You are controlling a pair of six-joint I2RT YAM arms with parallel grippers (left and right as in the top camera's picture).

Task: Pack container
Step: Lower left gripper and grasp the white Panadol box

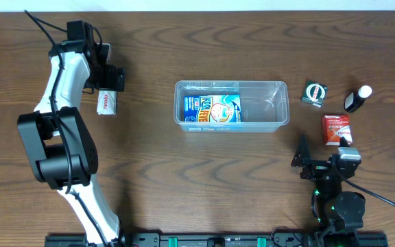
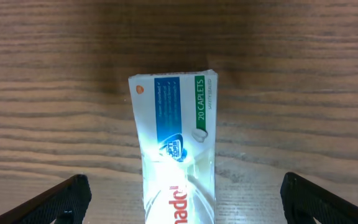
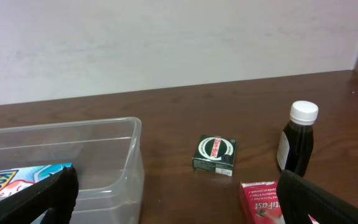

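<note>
1. At the far left of the counter (image 1: 149, 41), the left fingers (image 2: 61, 199) are spread wide and hold nothing. A white caplet box (image 2: 176, 143) lies flat on the wood between them, its long axis running down the gap.
2. The step in hand looks like picking up this box. To do it well, centre the wrist so the gaps on both sides match, and lower until the tips stand beside the long sides. Then close across the narrow width, near the middle of the box's length. The carton is probably light card, so a gentle squeeze should do; a hard one could dent it.
3. The container (image 1: 280, 103) sits mid-counter, well to the right of the caplet box. A blue box (image 1: 212, 108) lies flat in its left half, and the right half looks bare. Lift high enough to clear the rim, then set the carton down beside the blue box rather than on it.
4. Right of the container, all outside it, are a small green box (image 3: 215, 154), an upright dark bottle (image 3: 298, 140) with a white cap, and a red box (image 3: 263, 202) nearer.
5. At the near right, the right fingers (image 3: 42, 199) are also spread and empty, well above the counter. They are best kept clear of the container during the drop.
</note>
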